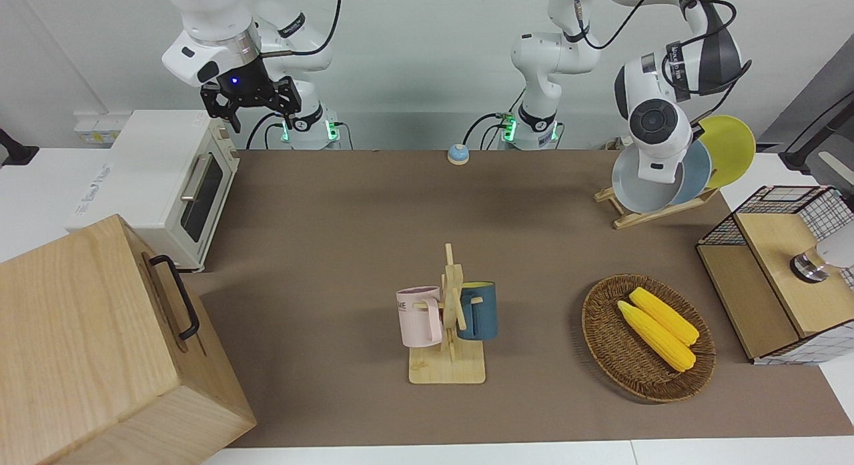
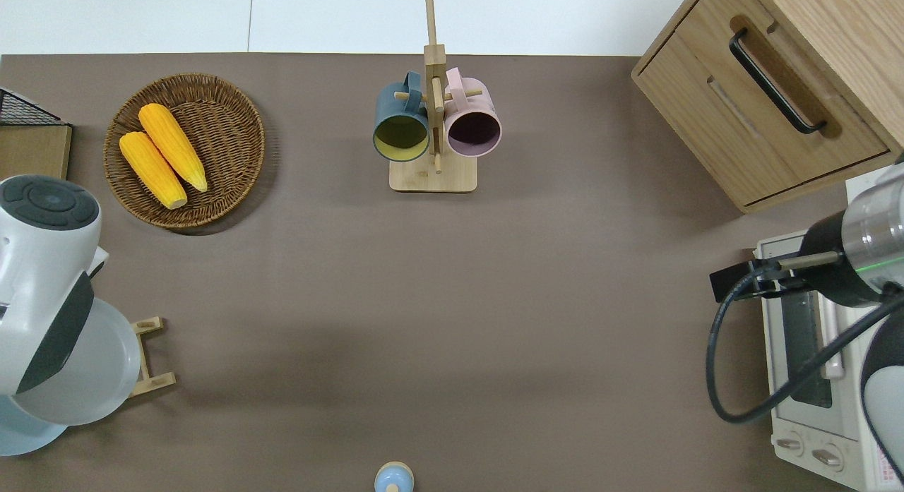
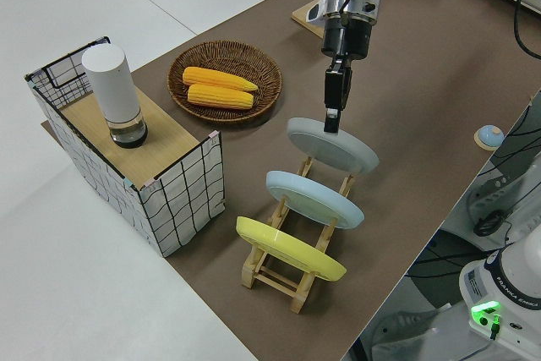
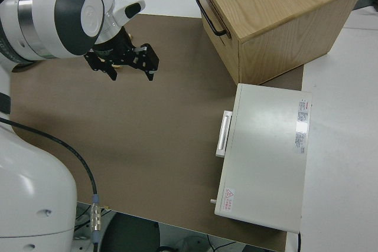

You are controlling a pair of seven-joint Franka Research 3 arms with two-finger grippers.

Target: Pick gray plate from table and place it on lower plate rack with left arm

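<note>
The gray plate [image 3: 338, 148] stands tilted at the low end of the lower plate rack [image 3: 287, 281], next to the sky-blue plate [image 3: 313, 199]. My left gripper [image 3: 332, 127] comes down from above and is shut on the gray plate's upper rim. In the front view the plate [image 1: 640, 185] shows over the rack [image 1: 640, 217], and the wrist hides the gripper. In the overhead view the arm covers most of the plate [image 2: 92, 379]. The right gripper [image 1: 263, 121] is open, empty and parked.
A yellow plate [image 3: 287, 249] fills the rack's high end. A wicker basket [image 1: 600, 338] with two corn cobs, a wire crate [image 1: 774, 291], a mug stand [image 1: 448, 318] with two mugs, a toaster oven [image 1: 167, 178], a wooden cabinet [image 1: 100, 345] and a small blue bell [image 1: 458, 154] stand on the table [image 1: 333, 205].
</note>
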